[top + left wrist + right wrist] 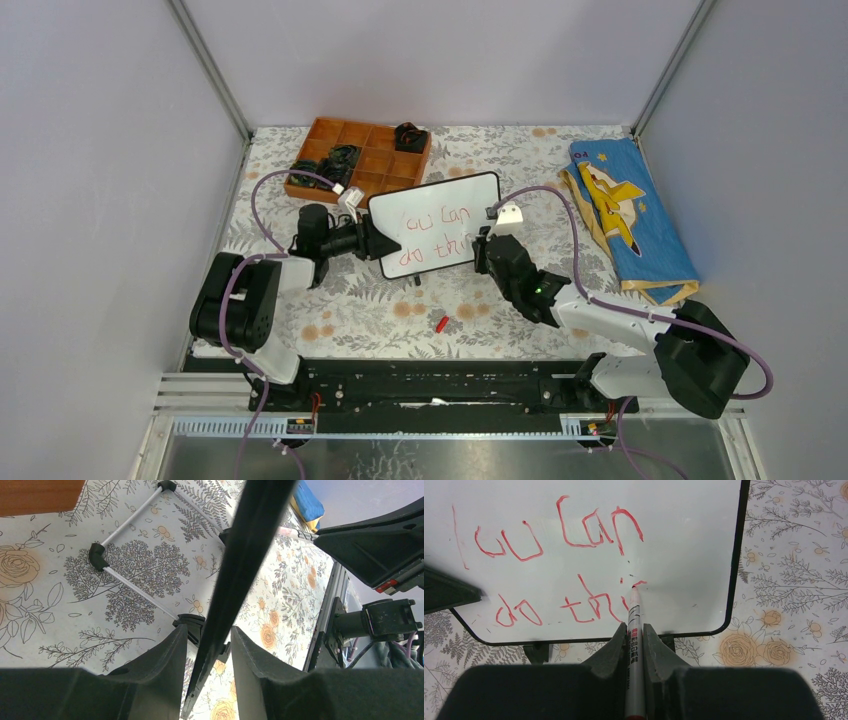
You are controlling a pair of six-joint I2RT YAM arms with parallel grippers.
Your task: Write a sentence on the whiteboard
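Observation:
The whiteboard (440,200) stands tilted on the floral table, with a thin black frame. My left gripper (385,240) is shut on its left edge. In the left wrist view the board (245,545) runs edge-on as a dark bar between the fingers of that gripper (207,640). The sentence (559,535) is in red, in two lines, roughly "you can" above "do thi". My right gripper (634,627) is shut on a white marker (634,615). Its red tip touches the whiteboard (674,540) just right of "thi", at a short fresh stroke. From above, the right gripper (482,245) sits at the board's lower right.
An orange compartment tray (325,135) with dark items stands behind the board at the left. A blue and yellow cloth (625,215) lies at the right. A small red cap (441,323) lies in front of the board. The board's wire stand (130,520) rests on the table behind it.

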